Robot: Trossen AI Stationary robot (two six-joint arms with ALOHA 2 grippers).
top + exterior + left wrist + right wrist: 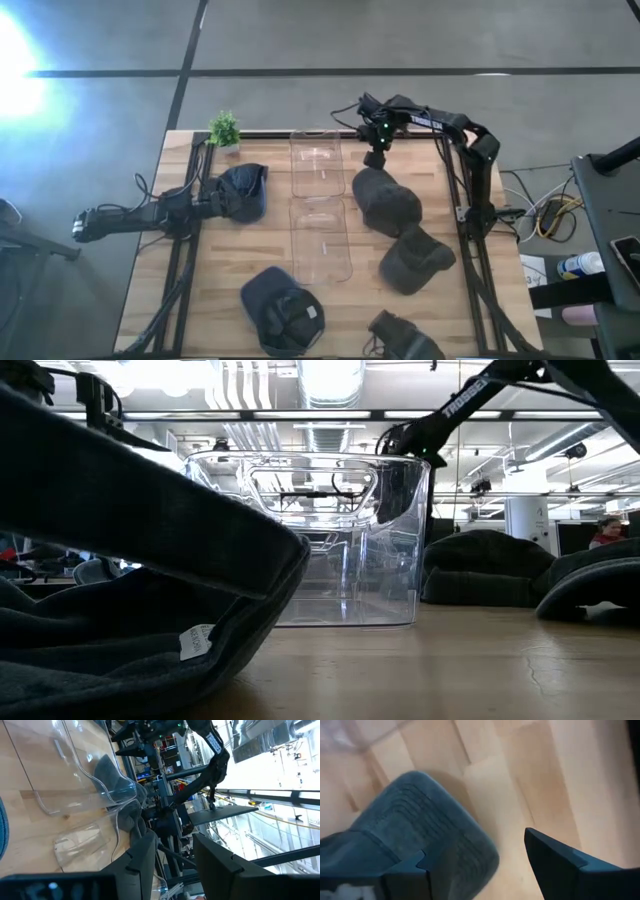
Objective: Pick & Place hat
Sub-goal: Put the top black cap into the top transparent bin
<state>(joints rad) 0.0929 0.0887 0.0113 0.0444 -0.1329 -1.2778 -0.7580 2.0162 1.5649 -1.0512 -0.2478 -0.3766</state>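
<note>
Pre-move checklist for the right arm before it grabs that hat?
1. Right gripper over the target: ok, it sits at the far edge of the dark hat.
2. Fingers open: ok, the wrist view shows a wide gap, with the hat brim by one finger.
3. Brim between fingers: not ok, most of the gap shows bare table.
4. Bins ready: ok, both clear bins stand upright mid-table, nothing visible inside.
5. Left gripper clear of the path: ok, it is on the left side by the blue hat.
6. Neighbouring hat clear of target: cannot tell.
</note>
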